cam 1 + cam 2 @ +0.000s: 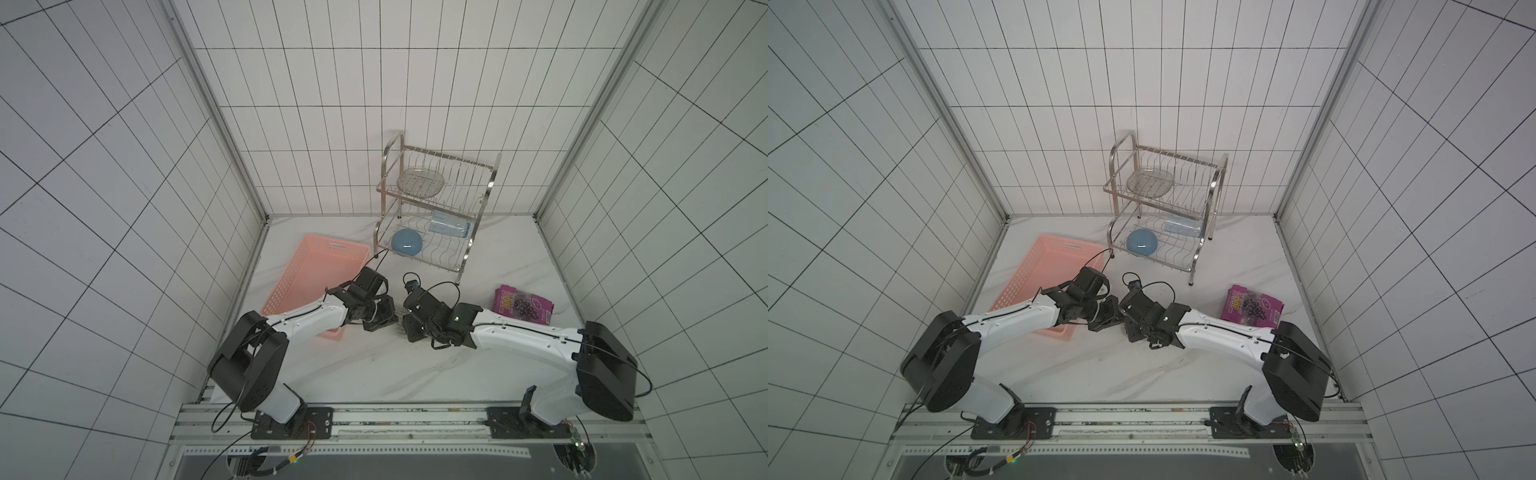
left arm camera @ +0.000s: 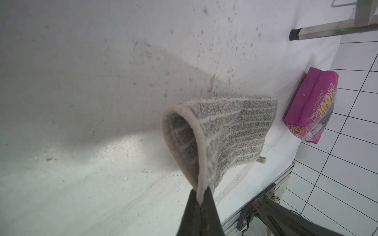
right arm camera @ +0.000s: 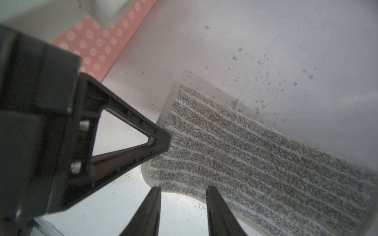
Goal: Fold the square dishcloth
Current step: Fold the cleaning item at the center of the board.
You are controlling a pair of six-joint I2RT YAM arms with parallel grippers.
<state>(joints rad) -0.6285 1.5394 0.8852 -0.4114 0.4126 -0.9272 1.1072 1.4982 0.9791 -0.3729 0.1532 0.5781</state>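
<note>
Grey striped terry, mostly hidden from above. In both top views the square dishcloth shows only as a sliver between the two arm heads. It lies mid-desk, between the pink basket and the purple snack packet, in front of the dish rack. The left pincer and right pincer are almost nose to nose over it. Can't tell how the jaws stand from up here.

Left wrist view: the left pincer has its tips pressed together on the cloth's pale hem, with nothing else in them. That edge is lifted off the desk, so the cloth curls into an open loop. The far part lies flat, with a small hang loop poking out at one corner. The packet is near but apart.

Right wrist view: the right pincer stands partly apart and holds nothing. The cloth's near edge sits right at the mouth of the gap, unclamped. The left pincer's black finger touches the cloth's end, and the basket wall is just behind.

Risks, as I judge them:
- Only a thin bit of hem is pinched, so a tug could pull it free and the loop would flop back open.
- Nothing pins the flat part, so carrying the edge across may drag the whole cloth instead of folding it.
- Letting go of the hem too high would land it skewed, with the edges mismatched.
- The two pincers are very close, so a sideways move could knock them together or snag the terry pile.
</note>
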